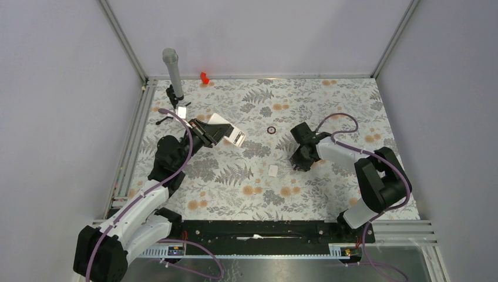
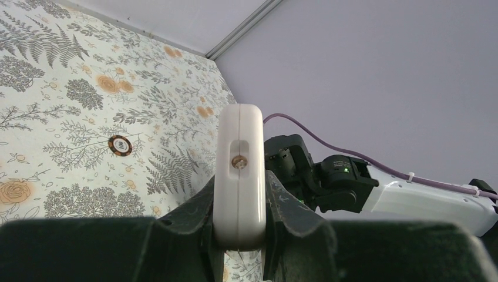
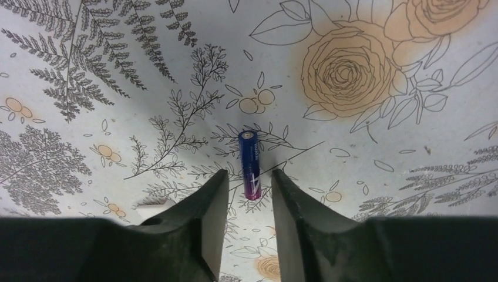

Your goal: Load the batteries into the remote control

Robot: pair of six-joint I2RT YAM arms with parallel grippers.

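Closest to the overhead camera sit the two arm bases at the near edge of the table (image 1: 329, 106), which is covered in a matte cloth printed with ferns and orange roses. From there the left arm (image 1: 135, 211) stretches up and inward. The left gripper (image 1: 218, 130) is raised off the cloth and closed on the remote (image 1: 234, 135), a slim white plastic slab. The right arm (image 1: 376, 176) folds back at the elbow, and the right gripper (image 1: 299, 161) points down at the cloth. A small flat white cover (image 1: 273, 171) lies just beside it on the left. A small dark ring (image 1: 271, 130) lies between the two grippers.

From the left wrist, the black fingers (image 2: 281, 202) press both flat sides of the remote (image 2: 239, 176). It stands on edge, its rounded end towards the lens. A slot in that end shows a small brass-coloured contact. The ring (image 2: 120, 145) lies on the cloth beyond.

From the right wrist, the right gripper (image 3: 249, 174) is only narrowly parted and hangs low over the cloth. The purple battery (image 3: 249, 164) is a smooth glossy cylinder lying flat. Its near end sits in the gap between the fingertips (image 3: 218, 182), and neither visibly touches it.
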